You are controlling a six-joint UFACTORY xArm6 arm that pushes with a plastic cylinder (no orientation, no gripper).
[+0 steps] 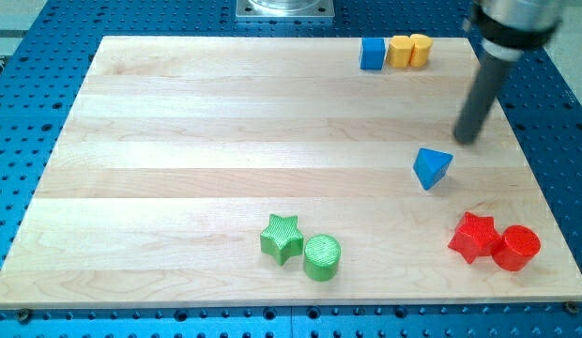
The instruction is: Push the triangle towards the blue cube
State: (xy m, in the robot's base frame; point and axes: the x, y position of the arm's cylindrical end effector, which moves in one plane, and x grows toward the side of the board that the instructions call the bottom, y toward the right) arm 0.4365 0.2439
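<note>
A blue triangle [431, 167] lies on the wooden board at the view's right of centre. A blue cube [372, 53] stands near the view's top edge, right of centre, well above the triangle. My tip [465, 139] is just up and to the right of the triangle, with a small gap between them. The dark rod slants up toward the view's top right corner.
A yellow block [400, 51] and a yellow cylinder [421, 50] stand right beside the blue cube. A green star [282, 238] and green cylinder [322, 257] sit at bottom centre. A red star [475, 237] and red cylinder [516, 248] sit at bottom right.
</note>
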